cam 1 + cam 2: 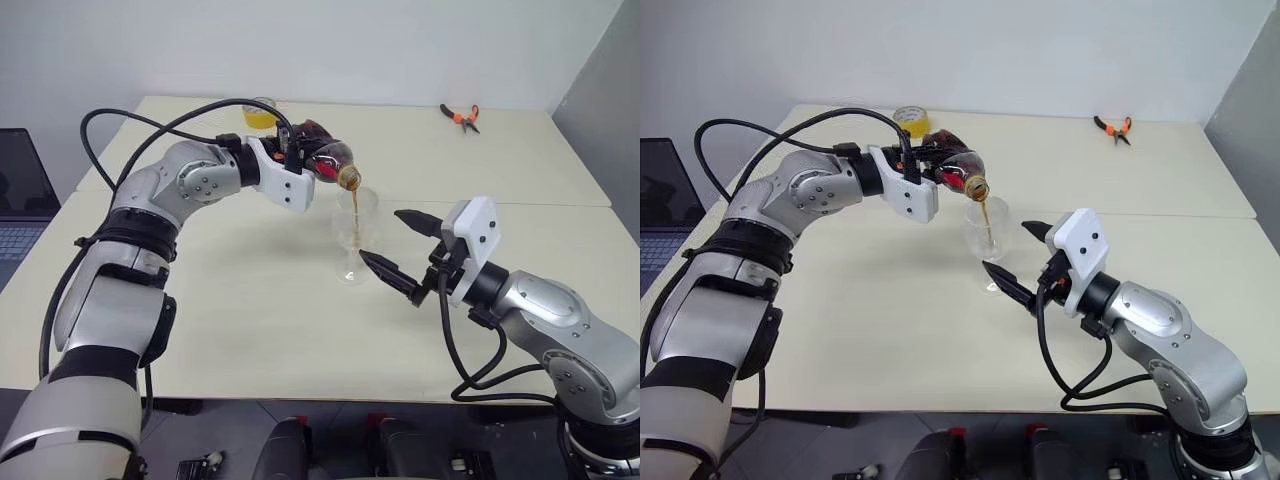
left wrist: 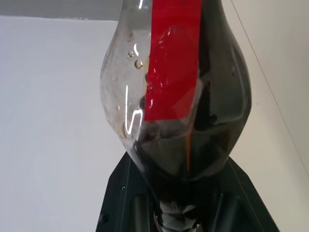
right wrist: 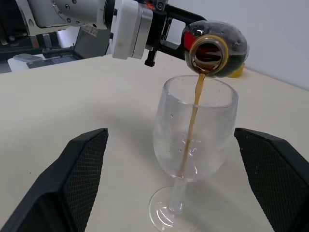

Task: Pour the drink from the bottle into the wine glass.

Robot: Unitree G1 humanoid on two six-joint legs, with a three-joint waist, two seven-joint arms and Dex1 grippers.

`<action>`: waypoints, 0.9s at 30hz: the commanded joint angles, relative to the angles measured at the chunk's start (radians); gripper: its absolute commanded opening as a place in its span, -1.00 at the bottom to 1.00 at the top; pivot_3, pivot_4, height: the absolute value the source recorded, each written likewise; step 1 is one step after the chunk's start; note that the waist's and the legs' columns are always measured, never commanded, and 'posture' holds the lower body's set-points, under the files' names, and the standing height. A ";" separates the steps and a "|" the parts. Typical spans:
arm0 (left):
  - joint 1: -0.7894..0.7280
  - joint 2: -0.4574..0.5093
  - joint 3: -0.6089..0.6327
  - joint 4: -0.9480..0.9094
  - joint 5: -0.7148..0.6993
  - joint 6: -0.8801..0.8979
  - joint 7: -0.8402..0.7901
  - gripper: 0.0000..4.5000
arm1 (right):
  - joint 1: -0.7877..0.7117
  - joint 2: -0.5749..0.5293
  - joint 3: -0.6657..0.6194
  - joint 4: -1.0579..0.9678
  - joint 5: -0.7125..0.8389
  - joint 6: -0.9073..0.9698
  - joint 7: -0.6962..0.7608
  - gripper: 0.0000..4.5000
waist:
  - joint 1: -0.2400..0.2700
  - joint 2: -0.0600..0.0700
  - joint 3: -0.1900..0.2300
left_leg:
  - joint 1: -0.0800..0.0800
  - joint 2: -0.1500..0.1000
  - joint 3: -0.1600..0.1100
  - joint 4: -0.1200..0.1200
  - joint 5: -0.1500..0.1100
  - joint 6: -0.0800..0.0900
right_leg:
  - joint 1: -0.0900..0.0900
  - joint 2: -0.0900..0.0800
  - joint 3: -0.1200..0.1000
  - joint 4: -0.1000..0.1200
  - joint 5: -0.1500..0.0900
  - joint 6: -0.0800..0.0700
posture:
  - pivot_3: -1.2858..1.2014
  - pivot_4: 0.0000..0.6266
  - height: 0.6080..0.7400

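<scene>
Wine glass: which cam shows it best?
Right wrist view: the wine glass stands close up, from rim to foot, with the drink streaming in from the bottle. Both eye views show it small, between the arms. The left wrist view shows the bottle instead.

- i'm in a lab or workshop: plain pale tables [image 1: 250, 330], bare wall
- pliers [image 1: 461, 116] far beyond my right gripper [image 1: 392, 245]
- laptop [image 1: 22, 195] left of my left arm

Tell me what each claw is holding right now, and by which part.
The left claw grips the bottle by its narrow waist, tilted over the wine glass. The right claw is open just short of the glass, holding nothing.
</scene>
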State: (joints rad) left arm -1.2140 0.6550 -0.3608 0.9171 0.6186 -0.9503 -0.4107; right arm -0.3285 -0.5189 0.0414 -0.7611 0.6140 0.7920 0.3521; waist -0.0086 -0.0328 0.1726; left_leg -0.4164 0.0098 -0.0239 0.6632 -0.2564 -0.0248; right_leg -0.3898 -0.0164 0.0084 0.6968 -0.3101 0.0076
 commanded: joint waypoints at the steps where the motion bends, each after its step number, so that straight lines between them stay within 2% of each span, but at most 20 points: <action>1: -0.055 0.019 0.008 -0.023 0.006 -0.019 0.044 -0.67 | -0.018 0.005 -0.008 -0.026 0.006 -0.006 0.003 1.00 | 0.000 0.000 0.000 | 0.000 0.000 0.000 0.000 0.000 0.000 | 0.000 0.000 0.000 0.000 0.000 0.000 | 0.03 -0.52 1.00; 27: -0.096 0.026 -0.025 0.020 0.087 -0.034 0.140 -0.67 | -0.023 0.004 -0.009 -0.027 0.011 0.010 0.013 1.00 | 0.000 0.000 0.000 | 0.000 0.000 0.000 0.001 0.000 0.000 | 0.000 0.000 0.000 0.001 0.000 0.000 | 0.03 -0.52 1.00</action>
State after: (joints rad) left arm -1.2696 0.6647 -0.3893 0.9497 0.7138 -0.9731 -0.3008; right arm -0.3329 -0.5135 0.0414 -0.7612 0.6165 0.8100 0.3589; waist -0.0087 -0.0328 0.1725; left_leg -0.4163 0.0097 -0.0236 0.6638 -0.2563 -0.0249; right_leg -0.3899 -0.0165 0.0085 0.6974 -0.3101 0.0076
